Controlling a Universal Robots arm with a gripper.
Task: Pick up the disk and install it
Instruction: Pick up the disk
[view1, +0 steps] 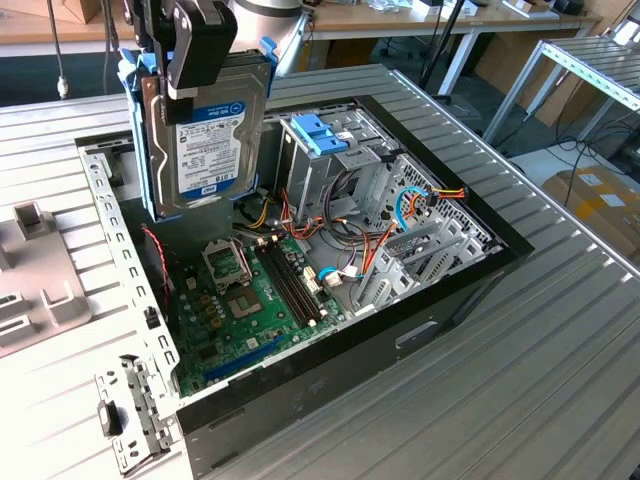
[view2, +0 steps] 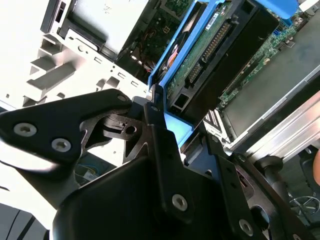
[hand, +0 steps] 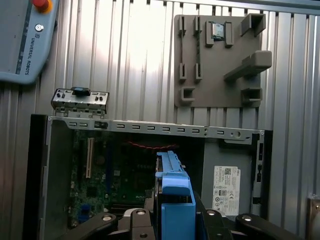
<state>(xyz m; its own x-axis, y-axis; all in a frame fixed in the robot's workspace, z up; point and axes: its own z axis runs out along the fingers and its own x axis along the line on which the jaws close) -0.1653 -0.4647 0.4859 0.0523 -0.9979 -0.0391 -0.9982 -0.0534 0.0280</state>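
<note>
One black gripper (view1: 186, 88), pressed together on the upper edge of one disk (view1: 205, 140): a flat rectangular silver hard drive edged by a light-blue plastic carrier rail. Disk held upright, clear of everything below, over the end of one open black computer case (view1: 400, 340) toward the exterior view's left. Case lying on one ribbed metal bench (view1: 560, 330). Inside the case, one green motherboard (view1: 250, 300) and one tall bare-metal drive cage (view1: 345, 185), topped by one blue plastic bracket (view1: 322, 132), just beside the disk toward the exterior view's right. In the second wrist view, blue rail pinched between the black fingers (view2: 155, 125). One grey slotted fixture plate (hand: 220, 55) on the bench, near the case.
</note>
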